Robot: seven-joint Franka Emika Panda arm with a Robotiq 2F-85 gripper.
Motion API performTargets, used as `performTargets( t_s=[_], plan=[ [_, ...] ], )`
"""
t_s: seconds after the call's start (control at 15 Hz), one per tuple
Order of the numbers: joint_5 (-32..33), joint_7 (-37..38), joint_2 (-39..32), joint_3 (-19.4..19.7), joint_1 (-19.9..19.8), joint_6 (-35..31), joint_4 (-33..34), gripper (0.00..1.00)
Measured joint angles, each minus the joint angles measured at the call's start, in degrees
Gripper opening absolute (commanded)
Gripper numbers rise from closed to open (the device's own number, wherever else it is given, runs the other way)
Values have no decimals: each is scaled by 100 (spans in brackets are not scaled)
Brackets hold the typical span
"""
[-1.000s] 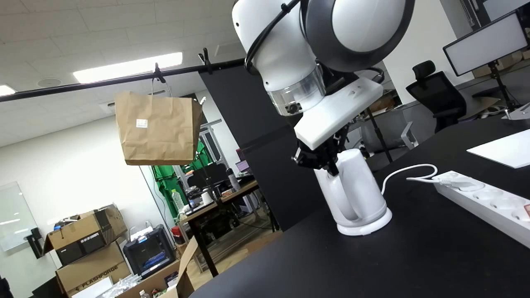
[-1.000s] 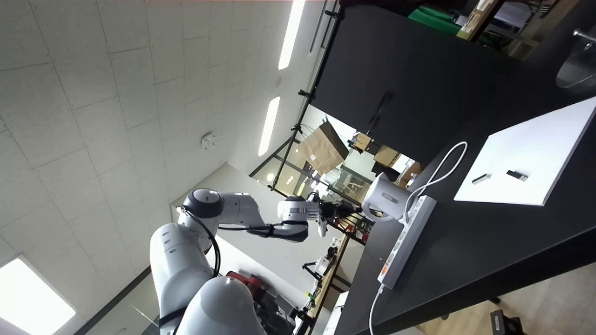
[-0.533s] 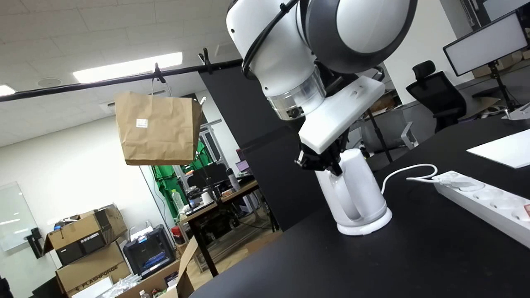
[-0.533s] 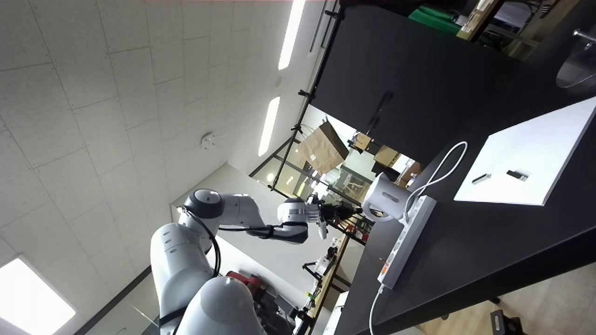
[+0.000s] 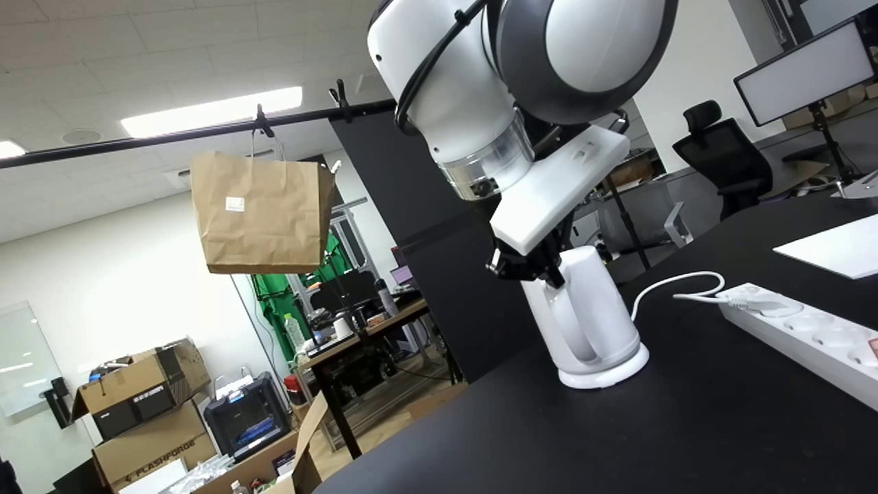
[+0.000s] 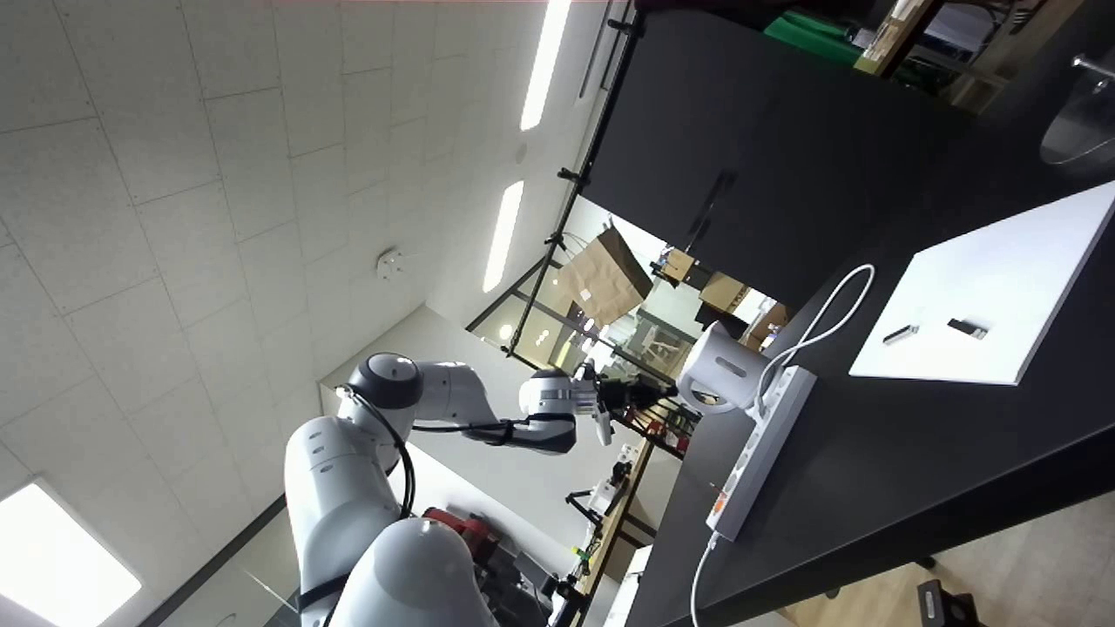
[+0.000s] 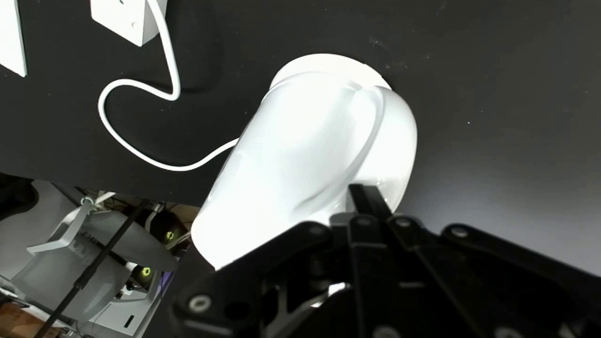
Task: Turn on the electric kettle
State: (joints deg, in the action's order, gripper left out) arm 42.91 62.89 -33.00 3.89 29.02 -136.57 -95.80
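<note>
Pointing down at the electric kettle (image 5: 598, 315), my claw (image 7: 364, 188) holds its 2 fingers (image 7: 358, 199) together, tips by the top of the handle (image 7: 400, 136); I can't make out whether they touch it. The kettle stands upright on its round base (image 5: 605, 377) on the black worktop (image 5: 583, 442). In an exterior view, its white cord (image 5: 699, 274) runs right to a power strip (image 5: 802, 346), and a white board (image 5: 838, 245) lies beyond at the far right.
</note>
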Motion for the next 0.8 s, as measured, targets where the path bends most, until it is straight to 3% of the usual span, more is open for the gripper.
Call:
performTargets(
  t_s=[0.4,0.8],
  plan=[
    [-510,-460,6,-339,-289,283,399,0],
    [-999,-827,58,-448,-281,443,849,0]
  ],
)
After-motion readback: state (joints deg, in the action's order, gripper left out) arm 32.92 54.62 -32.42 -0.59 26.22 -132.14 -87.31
